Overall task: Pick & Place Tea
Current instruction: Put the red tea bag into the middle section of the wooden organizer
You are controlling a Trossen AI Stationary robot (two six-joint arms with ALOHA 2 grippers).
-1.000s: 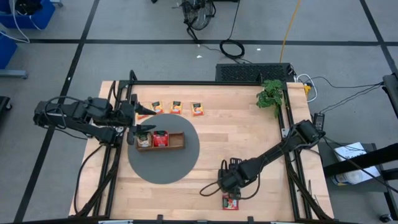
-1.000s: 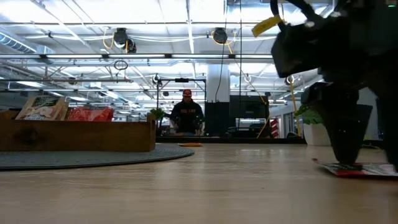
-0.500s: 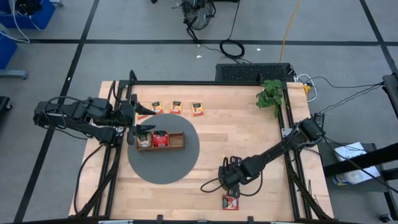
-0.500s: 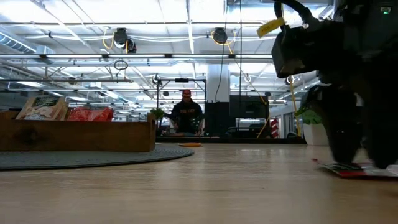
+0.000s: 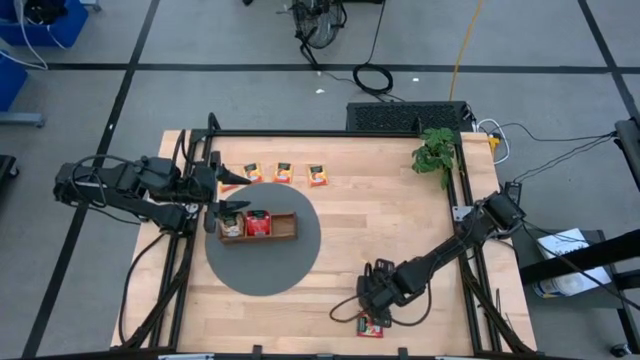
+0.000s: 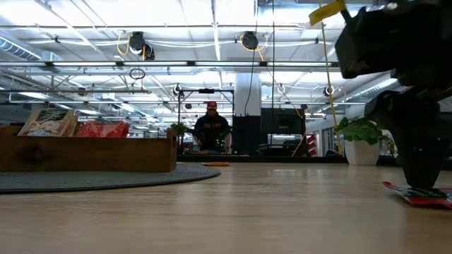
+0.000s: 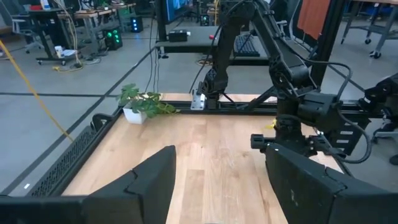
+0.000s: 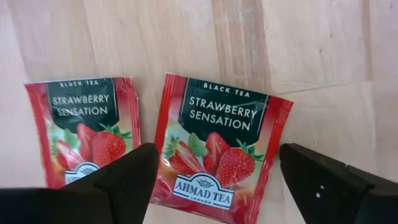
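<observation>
Wooden tabletop (image 5: 380, 210) fills the lower middle of our overhead view, with a grey round mat (image 5: 265, 262) carrying the brown tray (image 5: 284, 228), which already holds tea packets. Three orange-yellow packets (image 5: 284, 172) lie in a row just beyond the mat. Our left gripper (image 5: 214, 190) hangs beside the tray's end; our right gripper (image 5: 374, 300) sits low over a red packet (image 5: 372, 324) near the tabletop's front edge.

From table height we see the right arm (image 6: 417, 106) standing right above that red packet (image 6: 424, 197), though whether it touches is hard to tell.

Past the left wrist, its jaws stand wide apart, holding nothing.

Past the right wrist, the jaws are spread wide and empty, straddling the nearer of two strawberry packets (image 8: 217, 146); the second (image 8: 84, 134) lies just beside it, partly hidden by a jaw. We judge these light, thin and limp, lying flat, so pinching across opposite edges seems best, and the neighbour could easily get dragged along.
</observation>
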